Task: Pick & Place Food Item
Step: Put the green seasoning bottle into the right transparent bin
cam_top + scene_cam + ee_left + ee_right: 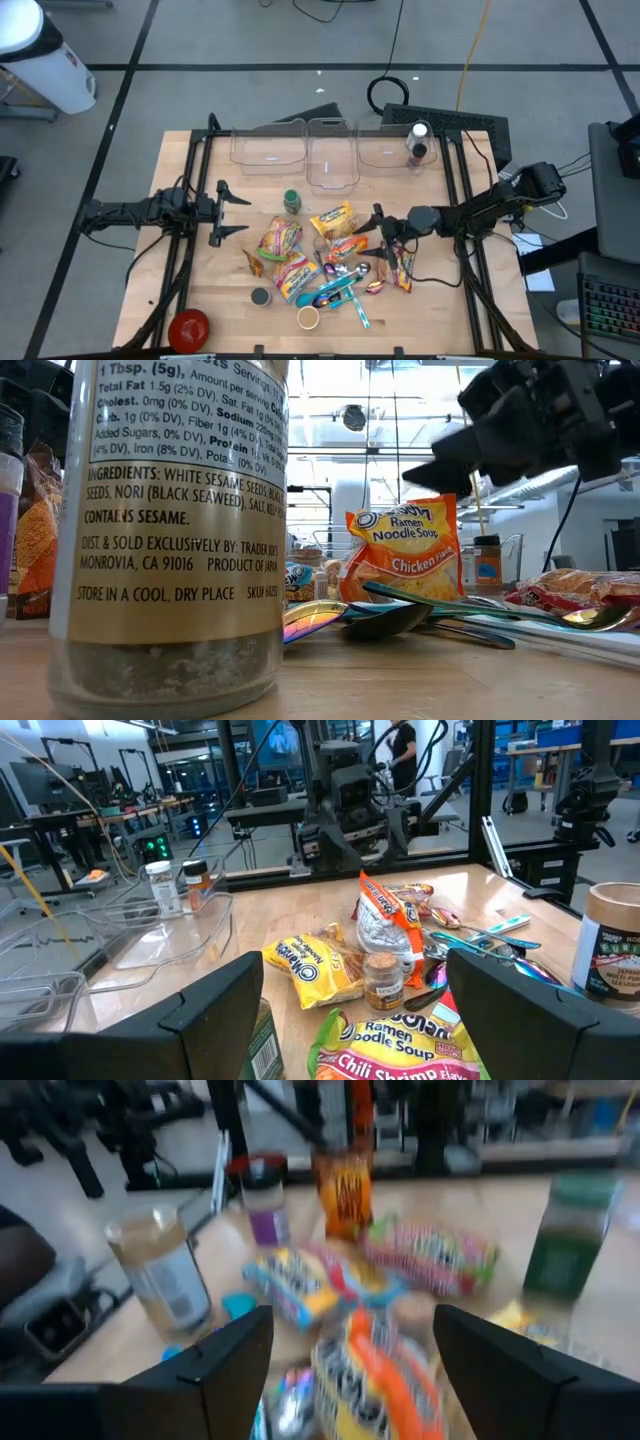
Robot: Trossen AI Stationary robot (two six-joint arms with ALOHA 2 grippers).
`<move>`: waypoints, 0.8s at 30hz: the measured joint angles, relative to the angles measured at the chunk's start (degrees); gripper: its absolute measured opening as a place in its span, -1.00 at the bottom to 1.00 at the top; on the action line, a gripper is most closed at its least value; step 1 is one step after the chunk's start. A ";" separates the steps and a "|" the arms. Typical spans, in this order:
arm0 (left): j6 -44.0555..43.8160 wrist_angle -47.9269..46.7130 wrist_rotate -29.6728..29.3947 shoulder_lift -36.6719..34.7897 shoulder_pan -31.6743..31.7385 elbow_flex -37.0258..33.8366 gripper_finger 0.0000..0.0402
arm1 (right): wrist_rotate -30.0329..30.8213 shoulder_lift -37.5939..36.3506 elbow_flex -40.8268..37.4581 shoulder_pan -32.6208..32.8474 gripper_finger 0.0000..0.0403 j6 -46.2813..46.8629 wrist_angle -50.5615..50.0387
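A wooden table (180, 290) in a workshop carries a heap of packets, jars and spoons, with clear bins (332, 160) along its far edge; the right gripper (377, 228) hovers with fingers spread and empty, an orange-striped packet (375, 1370) lying directly between and beneath its jaws; neighbouring spoons (345, 272) sit just beside that packet, so closing could pinch cutlery too or crumple only the wrapper edge; the left gripper (222, 208) waits released, apart from the pile.
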 joint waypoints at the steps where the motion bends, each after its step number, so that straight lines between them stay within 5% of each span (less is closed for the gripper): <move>1: 0.00 0.00 0.00 0.00 0.00 0.00 0.61 | -0.01 -0.07 0.00 -0.35 0.36 -0.80 2.36; 6: 0.00 0.00 0.00 0.00 0.02 0.00 0.61 | -1.43 -6.46 0.22 -4.52 0.34 -2.78 5.08; 13: 0.00 0.00 0.00 0.00 0.02 0.00 0.61 | -14.95 -29.37 0.24 -17.42 0.29 2.93 -23.48; 19: 0.00 0.00 0.00 0.00 0.00 0.00 0.61 | -14.98 -48.37 0.24 -21.56 0.28 -2.76 -45.14; 24: 0.00 0.00 0.00 0.00 0.01 0.00 0.61 | -15.00 -55.19 0.22 -21.30 0.28 -3.57 -52.62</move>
